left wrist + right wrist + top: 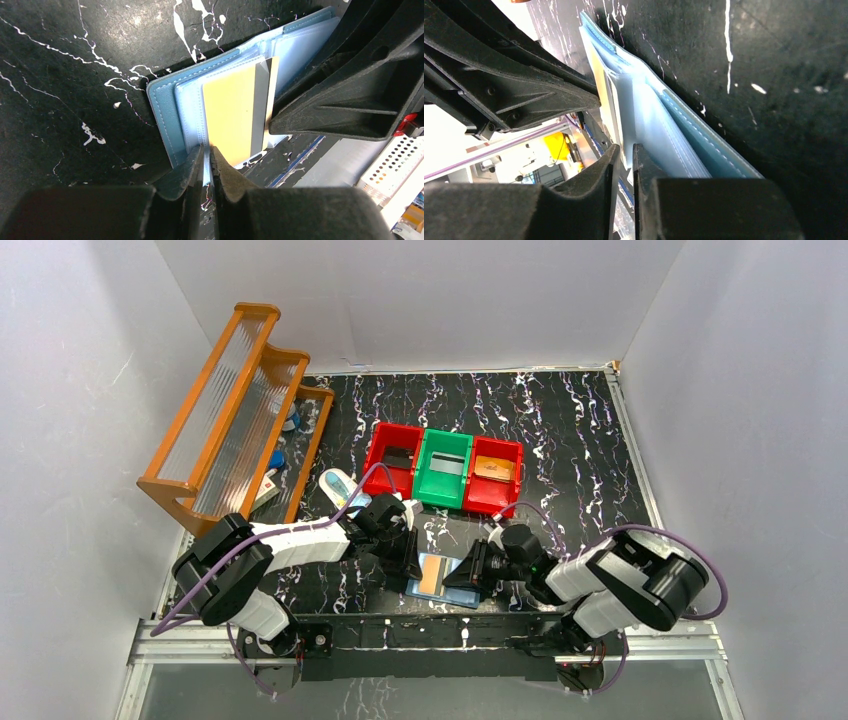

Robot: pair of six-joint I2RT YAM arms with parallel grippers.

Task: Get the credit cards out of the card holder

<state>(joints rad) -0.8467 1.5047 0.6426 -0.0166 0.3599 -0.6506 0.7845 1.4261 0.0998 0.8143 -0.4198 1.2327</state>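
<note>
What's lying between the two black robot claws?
The flat blue card holder, with a tan-orange card showing in it. The top camera shows it.

Nearly closed, the black left gripper (206,151) pinches the edge of the flat blue card holder (164,112), whose pale pocket shows a tan-yellow card (230,115).

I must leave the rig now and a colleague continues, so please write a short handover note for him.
Left gripper: shut on the holder's left edge.
Right gripper: fingers nearly together at the right edge, by the yellow card; grip unclear.
The holder lies open near the table's front edge.
Done: what look like an orange card, a grey card and a black card lie in the bins.
Left: the yellow card is still in the holder; pull it out.
</note>
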